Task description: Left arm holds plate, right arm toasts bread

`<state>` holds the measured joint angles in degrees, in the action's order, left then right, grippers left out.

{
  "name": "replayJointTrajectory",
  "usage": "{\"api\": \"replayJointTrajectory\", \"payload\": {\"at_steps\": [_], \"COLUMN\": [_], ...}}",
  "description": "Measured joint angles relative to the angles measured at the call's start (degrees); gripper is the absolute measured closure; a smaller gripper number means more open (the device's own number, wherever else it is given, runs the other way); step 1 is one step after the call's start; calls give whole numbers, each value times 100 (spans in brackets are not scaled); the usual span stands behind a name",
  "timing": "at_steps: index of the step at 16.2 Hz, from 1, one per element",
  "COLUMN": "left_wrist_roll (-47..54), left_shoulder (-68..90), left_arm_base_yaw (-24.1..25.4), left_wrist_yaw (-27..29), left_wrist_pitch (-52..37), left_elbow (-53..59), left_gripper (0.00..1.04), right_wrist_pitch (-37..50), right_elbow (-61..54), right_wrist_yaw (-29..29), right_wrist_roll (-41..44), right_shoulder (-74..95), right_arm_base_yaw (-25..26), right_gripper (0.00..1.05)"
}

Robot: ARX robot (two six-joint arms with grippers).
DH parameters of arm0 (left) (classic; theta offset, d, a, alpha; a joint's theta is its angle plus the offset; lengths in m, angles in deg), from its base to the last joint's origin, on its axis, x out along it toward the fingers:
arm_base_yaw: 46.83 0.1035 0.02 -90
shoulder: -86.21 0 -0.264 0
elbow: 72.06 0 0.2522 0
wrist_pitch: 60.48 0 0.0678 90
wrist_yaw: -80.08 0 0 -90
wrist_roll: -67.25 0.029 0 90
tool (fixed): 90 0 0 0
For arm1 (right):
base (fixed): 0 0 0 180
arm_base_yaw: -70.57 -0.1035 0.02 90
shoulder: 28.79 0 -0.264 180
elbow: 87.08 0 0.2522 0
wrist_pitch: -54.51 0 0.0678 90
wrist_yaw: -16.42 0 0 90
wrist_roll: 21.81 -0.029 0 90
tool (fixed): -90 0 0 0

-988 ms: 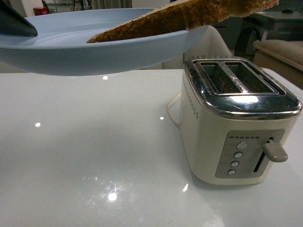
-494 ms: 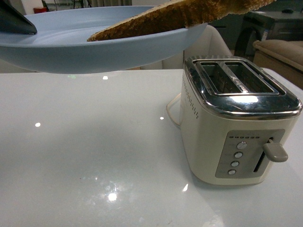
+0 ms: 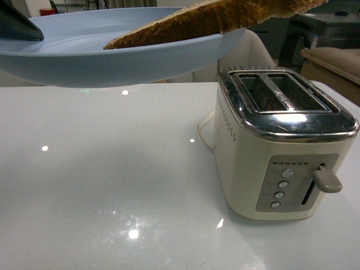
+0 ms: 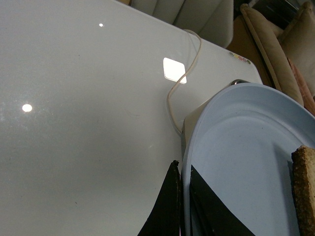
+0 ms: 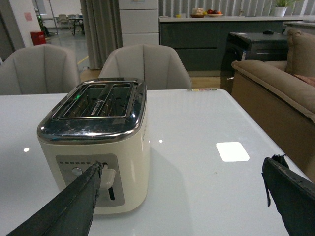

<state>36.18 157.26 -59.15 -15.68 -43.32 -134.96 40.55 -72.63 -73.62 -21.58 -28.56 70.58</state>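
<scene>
The left gripper (image 4: 183, 177) clamps the plate (image 4: 236, 162) by its rim, bread (image 4: 304, 187) resting on it; probably the toaster (image 4: 193, 117) beneath

Front and right wrist views both face the toaster (image 3: 281, 147) close up, while left wrist looks down past the plate (image 4: 236, 162).

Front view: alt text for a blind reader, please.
A pale blue plate carrying a bread slice hangs in the air at upper left, the dark left gripper tip on its rim. Below, a cream two-slot toaster stands on the glossy white table at right, slots empty.
</scene>
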Motion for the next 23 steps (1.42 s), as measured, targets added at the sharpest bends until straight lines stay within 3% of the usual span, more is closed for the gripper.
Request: {"api": "replayJointTrajectory", "payload": {"at_steps": [10, 12, 13, 18, 21, 23], "left_wrist_roll": [0, 0, 2, 2, 2, 2], "left_shoulder": [0, 0, -4, -4, -4, -7], "left_arm_base_yaw": [0, 0, 0, 0, 0, 0], "left_wrist_yaw": [0, 2, 2, 15, 17, 17], "left_wrist_pitch": [0, 0, -2, -2, 0, -2], "left_elbow": [0, 0, 0, 0, 0, 0], "left_gripper": [102, 102, 102, 102, 102, 102], "right_wrist_pitch": [2, -957, -664, 595, 675, 229], "right_elbow": [0, 444, 636, 2214, 3287, 3633], "right_wrist_yaw": [0, 1130, 1314, 787, 809, 756], "right_wrist_roll": [0, 385, 616, 841, 575, 59], "right_shoulder": [0, 758, 1078, 2935, 3836, 4251], "right_arm_base_yaw": [0, -426, -356, -11, -396, -935], "right_gripper": [6, 6, 6, 6, 6, 6]}}
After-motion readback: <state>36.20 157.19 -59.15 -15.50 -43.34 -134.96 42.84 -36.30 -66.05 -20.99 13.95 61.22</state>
